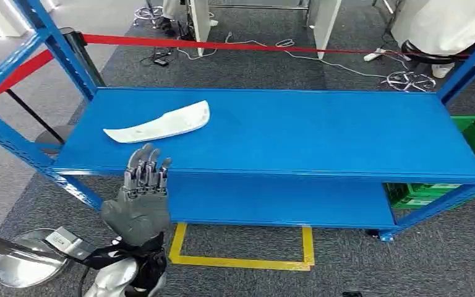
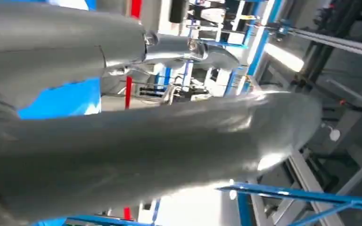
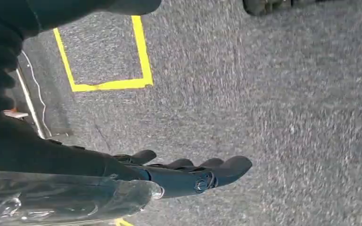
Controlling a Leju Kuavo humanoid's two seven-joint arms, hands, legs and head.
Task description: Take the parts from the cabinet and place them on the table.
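White part [image 1: 161, 124] on blue shelf [image 1: 321, 133], just beyond L robot hand [image 1: 141, 198], fingers apart, empty

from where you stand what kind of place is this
Probably a workshop or robot test area: a blue metal rack on grey carpet, a red barrier tape behind it, and yellow floor tape marking a standing spot.

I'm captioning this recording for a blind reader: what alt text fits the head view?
A long white part lies flat on the top shelf of a blue rack, toward its left end. The left robot hand is raised just in front of the shelf edge, fingers extended, holding nothing.
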